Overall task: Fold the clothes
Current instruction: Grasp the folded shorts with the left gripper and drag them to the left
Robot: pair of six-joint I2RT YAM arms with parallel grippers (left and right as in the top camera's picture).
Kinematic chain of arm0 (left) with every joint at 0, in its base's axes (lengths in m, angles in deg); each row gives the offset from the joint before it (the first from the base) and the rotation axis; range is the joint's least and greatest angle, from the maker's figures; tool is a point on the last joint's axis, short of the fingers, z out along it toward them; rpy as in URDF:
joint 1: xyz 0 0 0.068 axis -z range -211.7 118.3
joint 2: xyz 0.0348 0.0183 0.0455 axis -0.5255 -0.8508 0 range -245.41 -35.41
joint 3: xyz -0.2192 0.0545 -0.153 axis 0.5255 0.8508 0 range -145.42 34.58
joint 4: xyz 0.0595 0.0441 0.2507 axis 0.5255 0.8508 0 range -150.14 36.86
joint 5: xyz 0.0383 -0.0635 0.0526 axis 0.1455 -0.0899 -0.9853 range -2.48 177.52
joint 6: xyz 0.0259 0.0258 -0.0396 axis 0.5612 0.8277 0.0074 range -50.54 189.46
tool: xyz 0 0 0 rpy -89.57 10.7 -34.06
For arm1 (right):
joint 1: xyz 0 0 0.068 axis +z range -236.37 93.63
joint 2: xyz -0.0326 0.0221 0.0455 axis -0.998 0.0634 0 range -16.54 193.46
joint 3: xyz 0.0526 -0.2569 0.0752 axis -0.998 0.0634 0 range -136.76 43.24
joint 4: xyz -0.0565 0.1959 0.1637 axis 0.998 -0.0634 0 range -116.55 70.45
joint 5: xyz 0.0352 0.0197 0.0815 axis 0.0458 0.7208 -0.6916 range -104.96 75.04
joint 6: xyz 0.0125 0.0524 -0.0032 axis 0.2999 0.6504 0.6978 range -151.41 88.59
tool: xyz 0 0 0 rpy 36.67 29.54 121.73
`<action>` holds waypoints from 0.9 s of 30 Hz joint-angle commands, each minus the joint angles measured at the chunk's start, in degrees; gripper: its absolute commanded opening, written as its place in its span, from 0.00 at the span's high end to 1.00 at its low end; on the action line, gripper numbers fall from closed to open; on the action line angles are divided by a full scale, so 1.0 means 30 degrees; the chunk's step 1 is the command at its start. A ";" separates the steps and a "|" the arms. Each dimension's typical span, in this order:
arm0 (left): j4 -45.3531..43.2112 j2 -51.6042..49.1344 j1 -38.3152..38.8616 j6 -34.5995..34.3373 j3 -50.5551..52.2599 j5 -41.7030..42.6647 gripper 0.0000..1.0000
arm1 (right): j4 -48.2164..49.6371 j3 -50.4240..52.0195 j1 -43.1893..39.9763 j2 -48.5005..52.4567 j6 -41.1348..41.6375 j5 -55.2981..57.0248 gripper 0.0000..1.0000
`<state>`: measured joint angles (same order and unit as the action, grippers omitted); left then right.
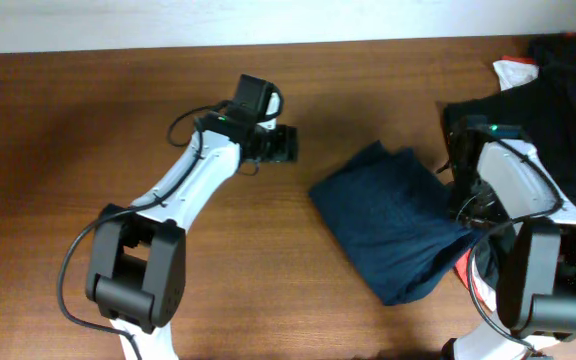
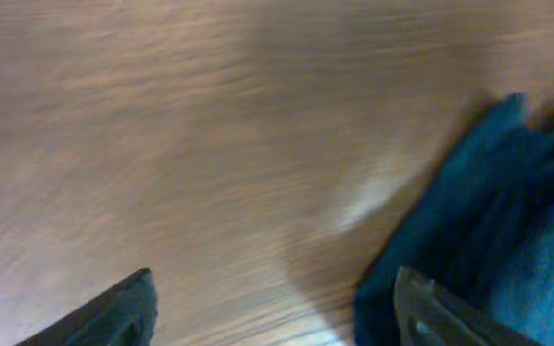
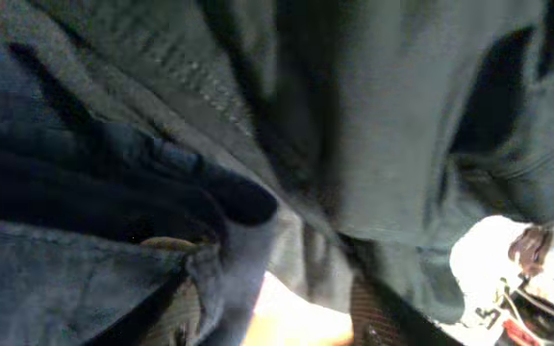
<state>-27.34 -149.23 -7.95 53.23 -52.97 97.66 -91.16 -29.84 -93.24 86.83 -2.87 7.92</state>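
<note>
The dark navy shorts (image 1: 398,220) lie folded into a compact bundle on the wooden table (image 1: 88,120), right of centre. My left gripper (image 1: 283,145) hovers over bare wood just left of the bundle. In the left wrist view its fingers (image 2: 272,312) are spread wide and empty, with the shorts' edge (image 2: 508,221) by the right finger. My right gripper (image 1: 460,200) is at the bundle's right edge. In the right wrist view its fingers (image 3: 272,317) are apart, with a navy cloth fold (image 3: 65,259) draped down between them.
A heap of black garments (image 1: 568,90) fills the back right corner and shows close up in the right wrist view (image 3: 373,115). A small white and red cloth piece (image 1: 516,70) pokes out from under its edge. A red scrap (image 1: 465,265) pokes out by the right arm's base.
</note>
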 commanded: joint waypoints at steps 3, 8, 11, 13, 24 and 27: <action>-0.1712 -0.0240 0.1042 0.0903 -0.0138 0.1129 0.15 | -0.1071 -0.2412 -0.0233 -0.1887 -0.0576 -0.1880 0.22; -0.3373 -0.1712 0.1902 0.0896 -0.0138 0.3242 0.13 | -0.1530 -0.2470 -0.0219 -0.2412 -0.1508 -0.4000 0.14; -0.4240 -0.2659 0.2331 0.0889 -0.0138 0.4794 0.13 | -0.1916 -0.2470 -0.0211 -0.2412 -0.1515 -0.4065 0.14; -0.4466 -0.3381 0.2630 0.0889 -0.0138 0.5741 0.13 | -0.1945 -0.2470 -0.0211 -0.2412 -0.1581 -0.4065 0.13; -0.2929 -0.4503 0.4299 0.0896 -0.0138 0.8553 0.49 | -0.1858 -0.2470 -0.0219 -0.2412 -0.1909 -0.4065 0.13; -0.2463 -0.4503 0.4532 0.0896 -0.0138 0.7934 0.95 | -0.1851 -0.2470 -0.0219 -0.2412 -0.1938 -0.4065 0.13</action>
<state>-35.65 -161.86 4.48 55.35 -53.08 120.58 -96.83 -36.44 -93.57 80.14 -8.27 -4.17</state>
